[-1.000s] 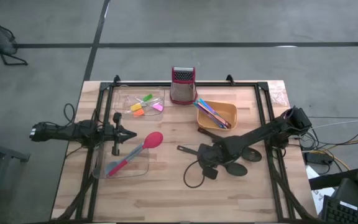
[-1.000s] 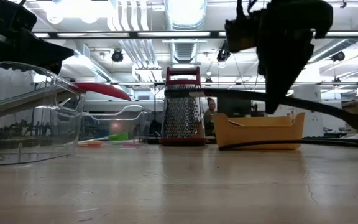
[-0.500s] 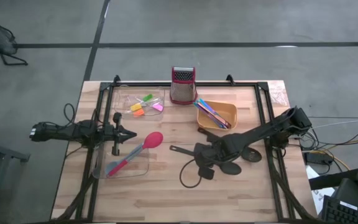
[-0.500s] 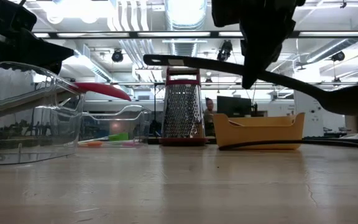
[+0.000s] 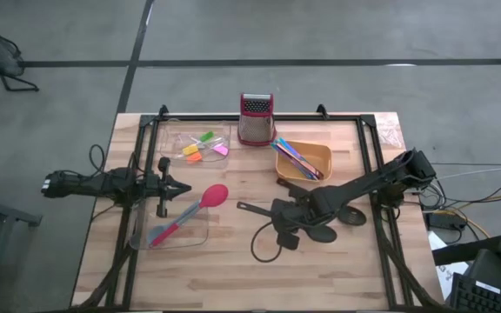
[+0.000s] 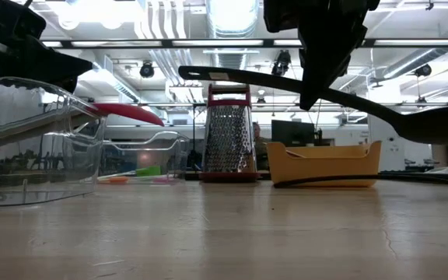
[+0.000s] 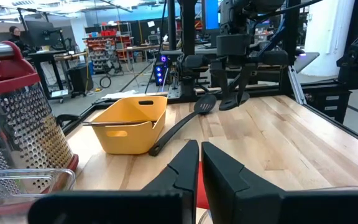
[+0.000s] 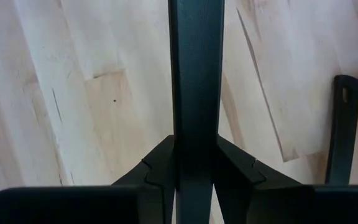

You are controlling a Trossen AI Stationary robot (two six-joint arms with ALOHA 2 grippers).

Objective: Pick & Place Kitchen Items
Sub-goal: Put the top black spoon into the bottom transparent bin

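Observation:
My right gripper (image 5: 283,219) is near the table's middle, shut on a long black spoon (image 5: 255,210), which hangs above the wood (image 6: 239,76). A second black spoon (image 7: 179,127) lies beside the orange bowl (image 5: 313,163), which holds thin coloured sticks (image 5: 297,157). The red-headed spoon (image 5: 216,195) rests with its handle in a clear tray (image 5: 190,240), its head jutting over the rim. Small coloured blocks (image 5: 200,148) lie in another clear tray at the far left. My left gripper (image 7: 199,167) waits shut at the left, pointing level across the table. My right gripper pinches the black spoon's handle (image 8: 194,118) about midway along the spoon, between its two fingers (image 8: 160,163). The fingers come from above, slanting in from the table's right, and lie across the handle. The spoon is clear of the table, tilted, its handle end (image 6: 185,74) higher than its head (image 6: 434,126).
A red-topped metal box grater (image 5: 256,119) stands at the far edge between the block tray and the orange bowl. A black frame rail (image 5: 374,148) runs along the table's sides. Bare wood lies along the near edge (image 5: 233,278).
My right gripper has risen and shifted slightly toward the table's left with the black spoon. The spoon has gone up with it and tipped, its handle end swinging higher and further left. Over the last half second it has kept still.

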